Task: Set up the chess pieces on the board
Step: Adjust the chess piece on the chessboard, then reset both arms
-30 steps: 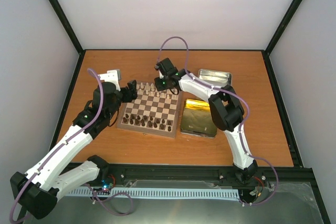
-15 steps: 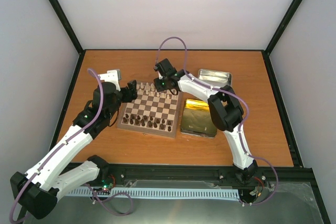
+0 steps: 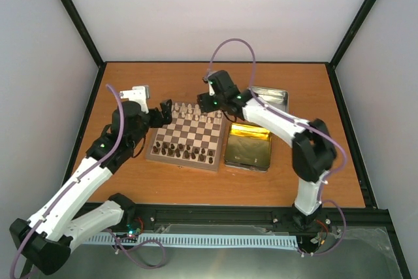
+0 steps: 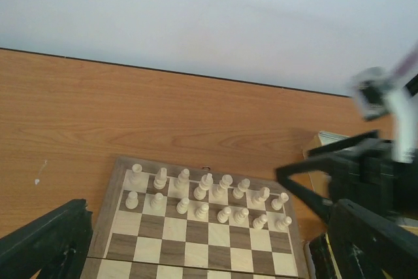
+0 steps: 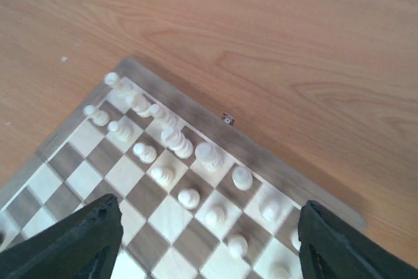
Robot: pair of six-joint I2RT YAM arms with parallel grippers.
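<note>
Board (image 3: 192,134) sits slightly askew mid-worktop (image 3: 339,161), we see, with dark pieces (image 3: 186,152) along its near edge, chess pieces (image 3: 192,110) upright in two left-to-right rows along its far edge, left claw (image 3: 164,110) gaping wide at the far-left corner, right claw (image 3: 210,102) spread wide above the far-right squares, gold tin (image 3: 248,147) just beside, silver lid (image 3: 268,96) beyond.

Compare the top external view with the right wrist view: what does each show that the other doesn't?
Only the top external view shows the dark brown pieces on the near rows, the gold tin, the silver lid, the left arm and the right arm. Only the right wrist view shows a small metal clasp on the far edge of the board, and the cream chess pieces large enough to tell their shapes apart. Both show the board, the cream pieces on its far two rows, and the wooden table.
</note>
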